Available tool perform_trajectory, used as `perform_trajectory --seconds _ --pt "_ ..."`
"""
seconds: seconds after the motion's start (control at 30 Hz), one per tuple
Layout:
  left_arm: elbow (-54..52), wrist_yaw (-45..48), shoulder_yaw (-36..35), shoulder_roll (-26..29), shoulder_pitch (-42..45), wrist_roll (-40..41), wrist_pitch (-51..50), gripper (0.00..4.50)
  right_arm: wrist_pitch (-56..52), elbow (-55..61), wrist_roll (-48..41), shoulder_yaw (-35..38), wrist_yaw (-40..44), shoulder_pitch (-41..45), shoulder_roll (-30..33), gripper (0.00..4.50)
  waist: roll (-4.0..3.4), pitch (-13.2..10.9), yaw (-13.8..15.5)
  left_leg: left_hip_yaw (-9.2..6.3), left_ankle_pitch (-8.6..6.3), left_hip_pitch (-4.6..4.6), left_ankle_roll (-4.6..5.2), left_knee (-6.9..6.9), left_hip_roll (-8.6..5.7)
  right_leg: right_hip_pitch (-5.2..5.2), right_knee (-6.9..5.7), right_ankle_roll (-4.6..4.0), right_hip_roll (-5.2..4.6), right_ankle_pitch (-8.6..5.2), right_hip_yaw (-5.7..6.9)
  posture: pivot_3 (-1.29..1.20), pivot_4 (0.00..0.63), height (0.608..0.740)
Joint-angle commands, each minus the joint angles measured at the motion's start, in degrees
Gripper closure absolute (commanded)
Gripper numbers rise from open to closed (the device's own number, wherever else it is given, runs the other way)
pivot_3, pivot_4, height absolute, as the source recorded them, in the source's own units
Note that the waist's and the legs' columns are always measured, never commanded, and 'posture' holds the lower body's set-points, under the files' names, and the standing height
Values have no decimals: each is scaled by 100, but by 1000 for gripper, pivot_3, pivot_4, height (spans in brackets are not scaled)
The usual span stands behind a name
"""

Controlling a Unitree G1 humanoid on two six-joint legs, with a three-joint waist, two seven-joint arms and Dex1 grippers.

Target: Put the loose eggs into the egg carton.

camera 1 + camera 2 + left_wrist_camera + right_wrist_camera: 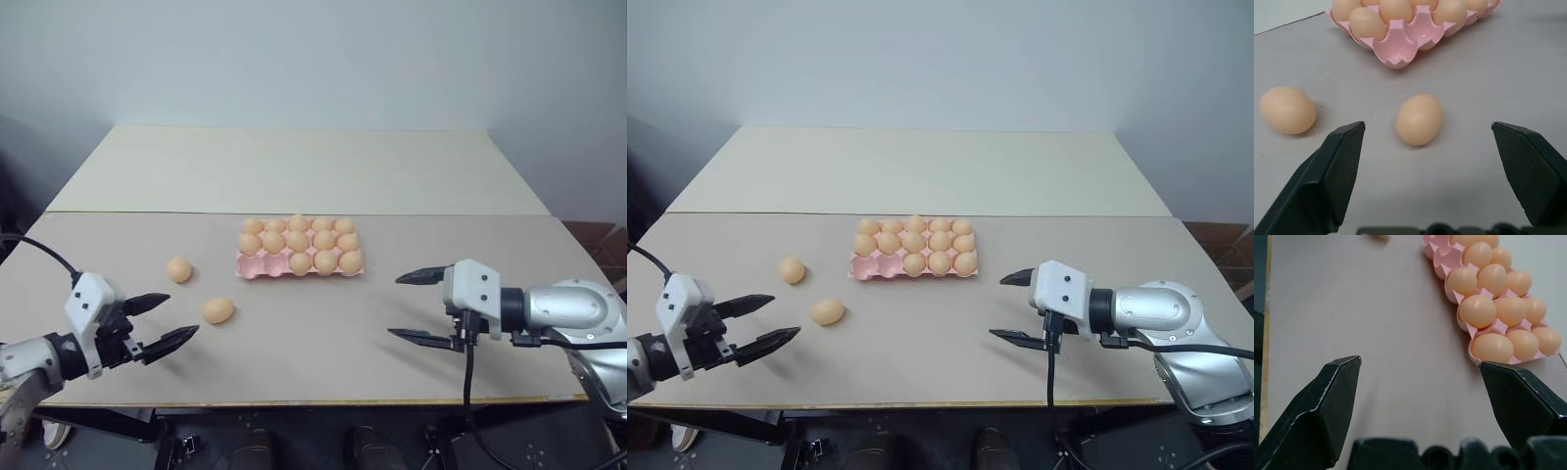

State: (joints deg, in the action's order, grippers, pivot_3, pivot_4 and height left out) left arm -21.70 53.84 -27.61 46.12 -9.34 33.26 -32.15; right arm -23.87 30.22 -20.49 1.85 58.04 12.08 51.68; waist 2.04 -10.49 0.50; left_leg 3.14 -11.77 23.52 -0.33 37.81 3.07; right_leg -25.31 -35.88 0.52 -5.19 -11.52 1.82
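Observation:
Two loose eggs lie on the table left of the egg carton (257,268): one tan egg (217,310) nearer the front and another (178,269) further back and left. The pink carton holds several eggs, and two cups at its front left corner stand bare. My left gripper (167,321) hovers open just left of the nearer egg (1419,119), which sits between and beyond its fingers in the left wrist view. To the right of the carton (1441,259), my right gripper (411,305) stands open over bare table with nothing in it.
A paler second table (294,166) adjoins the far edge of the table. The front table edge (294,401) runs just below both grippers. A black cable (468,392) hangs from the right wrist.

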Motion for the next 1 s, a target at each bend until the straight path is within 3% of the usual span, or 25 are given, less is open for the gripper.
perform_trajectory --seconds 0.03,0.2,0.43,0.8,1.0 --pt "366 38 428 -25 415 -215 349 0 -51 282 86 -72 -273 7 -102 22 0 0 16 0 0 0 0 0 0 0 -1 0 0 0 1 0 150 740" --pt "1220 223 1428 14 1529 -595 396 0 -295 582 170 -306 -789 -22 -428 22 9 5 62 -5 0 0 -1 4 -3 7 -2 4 -2 3 8 0 150 740" --pt "2146 572 2278 -78 2214 -1063 719 0 -584 961 332 -369 -1254 -227 -545 22 11 7 15 -4 1 18 6 4 -3 -4 2 17 1 9 4 0 150 740" --pt "3019 602 2807 -313 2825 -1608 905 0 -772 1233 478 -458 -1581 -374 -559 22 15 10 20 -9 2 14 7 8 -4 5 0 14 -1 8 8 0 150 740" --pt "2999 801 2844 -130 2725 -1670 788 1824 -732 1186 609 -518 -1584 -358 -559 0 16 11 11 -8 2 10 7 8 -3 6 -2 14 0 8 7 0 150 740"
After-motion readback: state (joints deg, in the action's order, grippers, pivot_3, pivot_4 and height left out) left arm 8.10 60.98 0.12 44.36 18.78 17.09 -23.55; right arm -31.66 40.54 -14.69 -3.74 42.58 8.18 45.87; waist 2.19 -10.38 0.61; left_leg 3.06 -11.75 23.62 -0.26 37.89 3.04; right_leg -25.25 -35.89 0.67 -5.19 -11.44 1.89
